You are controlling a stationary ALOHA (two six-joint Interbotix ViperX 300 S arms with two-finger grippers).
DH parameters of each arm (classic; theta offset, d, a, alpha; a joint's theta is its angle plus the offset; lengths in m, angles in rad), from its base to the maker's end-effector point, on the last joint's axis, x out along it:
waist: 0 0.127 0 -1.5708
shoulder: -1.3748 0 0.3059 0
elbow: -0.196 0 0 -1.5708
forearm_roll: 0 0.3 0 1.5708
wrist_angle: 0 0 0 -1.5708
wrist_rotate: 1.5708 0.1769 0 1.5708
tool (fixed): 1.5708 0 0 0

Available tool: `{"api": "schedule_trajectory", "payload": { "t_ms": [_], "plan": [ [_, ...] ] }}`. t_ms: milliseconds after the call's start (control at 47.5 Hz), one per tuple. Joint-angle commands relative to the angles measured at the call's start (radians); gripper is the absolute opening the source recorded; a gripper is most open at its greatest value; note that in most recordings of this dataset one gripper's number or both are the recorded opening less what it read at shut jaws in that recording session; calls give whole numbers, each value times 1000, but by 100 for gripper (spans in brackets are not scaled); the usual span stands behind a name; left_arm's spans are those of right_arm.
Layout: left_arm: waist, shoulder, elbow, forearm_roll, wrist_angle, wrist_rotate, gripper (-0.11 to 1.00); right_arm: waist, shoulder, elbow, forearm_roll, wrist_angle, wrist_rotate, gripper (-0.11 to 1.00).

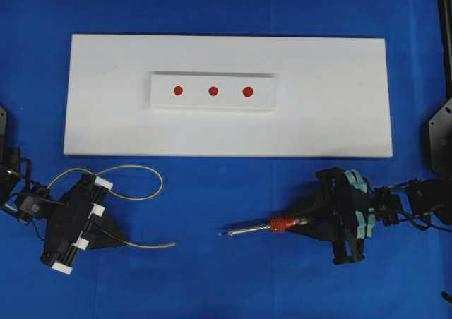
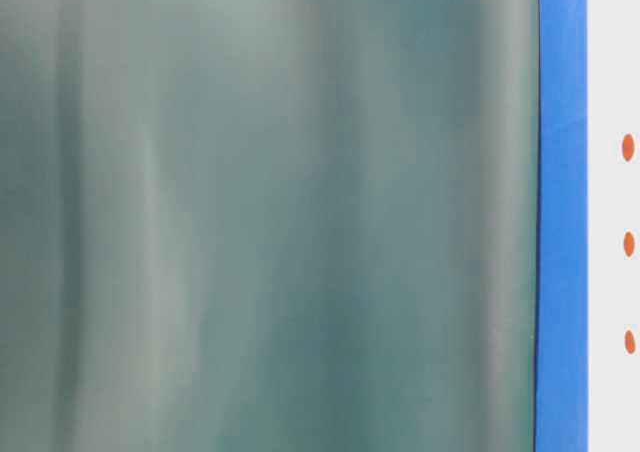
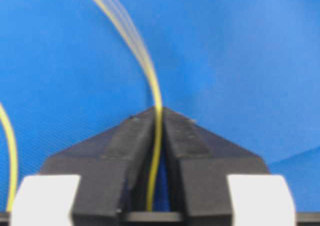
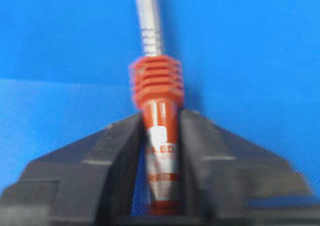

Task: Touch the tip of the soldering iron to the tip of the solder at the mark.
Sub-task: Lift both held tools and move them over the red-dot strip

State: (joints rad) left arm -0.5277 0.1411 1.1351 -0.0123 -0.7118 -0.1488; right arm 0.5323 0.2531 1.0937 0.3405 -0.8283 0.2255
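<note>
White board [image 1: 106, 121]: lies flat on the blue cloth [image 1: 226, 277], beyond both arms.
Raised block [image 1: 213, 104]: sits on the board's middle and carries three red marks [image 1: 212, 90] in a row (nothing rests on them).
Left gripper [image 3: 159, 117]: jaws pressed together on the solder [image 3: 157, 136], which runs up between the pads.
Solder: thin yellow wire on the cloth at lower left, looping behind the gripper and trailing rightward past its tips [image 1: 152, 245].
Right gripper [image 4: 160, 136]: jaws clamped on the red-orange handle of the soldering iron [image 4: 159, 86].
Soldering iron: on the right side, silver shaft pointing left, tip [image 1: 224, 233] well apart from the solder's end and from the marks.
</note>
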Motion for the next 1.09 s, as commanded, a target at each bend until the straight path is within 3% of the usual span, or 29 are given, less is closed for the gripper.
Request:
{"api": "schedule_trajectory", "payload": {
  "t_ms": [0,274,400,694,905,1073],
  "plan": [
    [8,-8,-15,2,11,-2,2,14,-9,-5,-15,0,-5,9],
    [12,-26,-29,2,20,-6,2,14,-23,-14,-14,12,-8,7],
    [18,-63,-48,2,87,-34,2,14,-67,-23,-9,66,-6,7],
    [26,-276,-121,2,448,-100,2,-28,-305,-52,0,365,-29,7],
    [34,-422,-187,2,676,-103,2,-103,-459,-95,-2,614,-64,7],
    [52,-486,-222,3,795,-123,2,-143,-529,-141,-5,769,-106,7]
  ]
}}
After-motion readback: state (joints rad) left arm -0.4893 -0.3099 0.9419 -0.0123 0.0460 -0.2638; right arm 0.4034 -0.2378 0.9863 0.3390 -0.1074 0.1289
